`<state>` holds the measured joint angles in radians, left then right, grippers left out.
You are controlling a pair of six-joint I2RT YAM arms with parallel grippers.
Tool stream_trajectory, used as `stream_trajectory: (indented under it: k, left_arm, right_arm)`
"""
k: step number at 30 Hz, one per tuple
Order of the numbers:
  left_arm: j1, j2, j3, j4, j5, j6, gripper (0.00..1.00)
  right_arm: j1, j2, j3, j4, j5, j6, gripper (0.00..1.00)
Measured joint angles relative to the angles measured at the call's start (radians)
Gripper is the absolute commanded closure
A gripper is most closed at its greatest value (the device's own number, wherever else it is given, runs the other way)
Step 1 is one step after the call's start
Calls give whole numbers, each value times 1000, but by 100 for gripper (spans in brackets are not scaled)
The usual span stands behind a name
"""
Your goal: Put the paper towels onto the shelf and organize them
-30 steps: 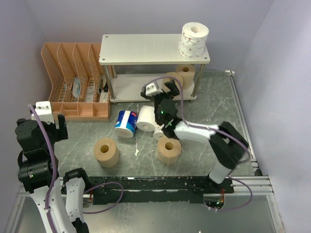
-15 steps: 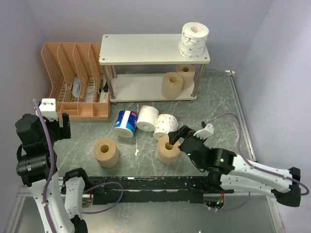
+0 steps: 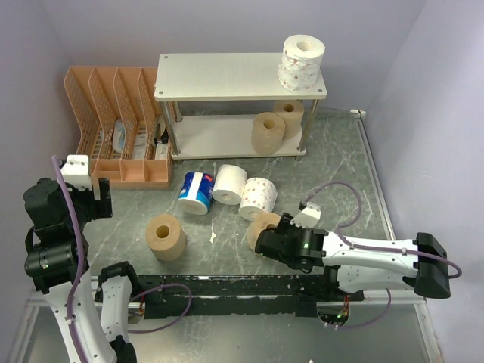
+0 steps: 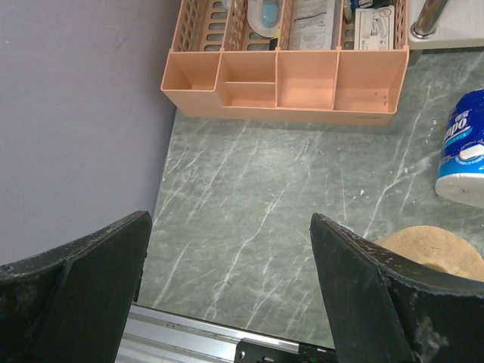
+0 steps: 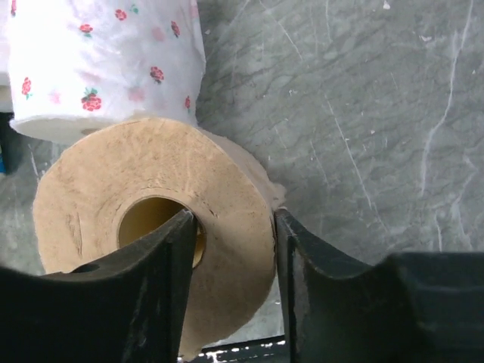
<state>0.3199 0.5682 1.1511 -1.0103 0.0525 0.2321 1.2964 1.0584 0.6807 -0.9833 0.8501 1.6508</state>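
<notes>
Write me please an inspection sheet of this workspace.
Surface: green marbled table, rolls scattered on it.
Job's things: shelf holds printed roll on top, two tan rolls below; on table lie blue-white roll, white roll, floral roll, left tan roll, near tan roll.
Clutter: orange organizer left of shelf.
Grippers: left gripper open, empty; right gripper straddles near tan roll's wall, one finger in core, grip unclear.
Cables: purple cables along both arms.
Surroundings: lilac walls.

Three rolls (image 3: pixel 302 62) sit on shelf (image 3: pixel 227 76); five lie loose.

lilac walls (image 3: pixel 423 76) — green marble tabletop (image 3: pixel 340 159)
</notes>
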Motion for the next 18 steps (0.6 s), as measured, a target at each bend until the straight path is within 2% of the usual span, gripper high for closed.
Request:
stream_trajectory:
  k: [3, 7, 10, 15, 18]
  left_arm:
    - [0, 0, 0, -5, 3, 0, 2]
    - [0, 0, 0, -6, 5, 0, 2]
    - [0, 0, 0, -8, 5, 0, 2]
    - [0, -1, 0, -15, 5, 4, 2]
    - [0, -7, 1, -31, 5, 12, 2]
  right_arm:
    - [2, -32, -26, 10, 10, 23, 100]
    - [3, -36, -18, -16, 6, 15, 100]
    - [7, 12, 64, -67, 11, -39, 100]
    - [29, 180, 404, -99, 97, -194, 100]
    - [26, 308, 618, -67, 232, -313, 100]
